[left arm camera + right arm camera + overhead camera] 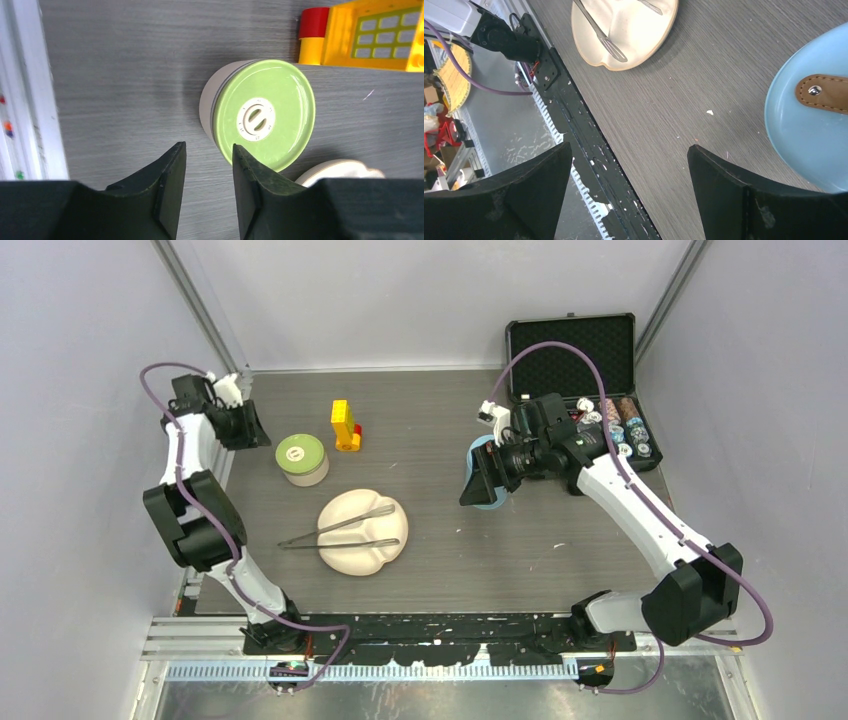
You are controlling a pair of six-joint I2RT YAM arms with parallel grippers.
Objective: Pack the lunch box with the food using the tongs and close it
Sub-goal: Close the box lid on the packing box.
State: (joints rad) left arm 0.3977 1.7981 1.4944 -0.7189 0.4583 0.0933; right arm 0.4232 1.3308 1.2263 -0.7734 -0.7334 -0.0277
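The lunch box's blue lid [804, 135] with its brown handle [824, 93] lies just right of my right gripper [629, 150], which is open and empty. From above, that gripper [478, 480] hangs over the blue lunch box [492, 498]. The small bowl with the green lid [265, 112] stands shut, just ahead of my left gripper [209, 150], whose jaws are parted with only table between them. The silver tongs [340, 530] lie across the cream plate [385, 558], far from both grippers. No food shows in any view.
A yellow and red toy block [345, 426] stands behind the green-lidded bowl [301, 456]. An open black case [575, 360] holding small round items sits at the back right. The left gripper [255, 430] is near the table's left edge.
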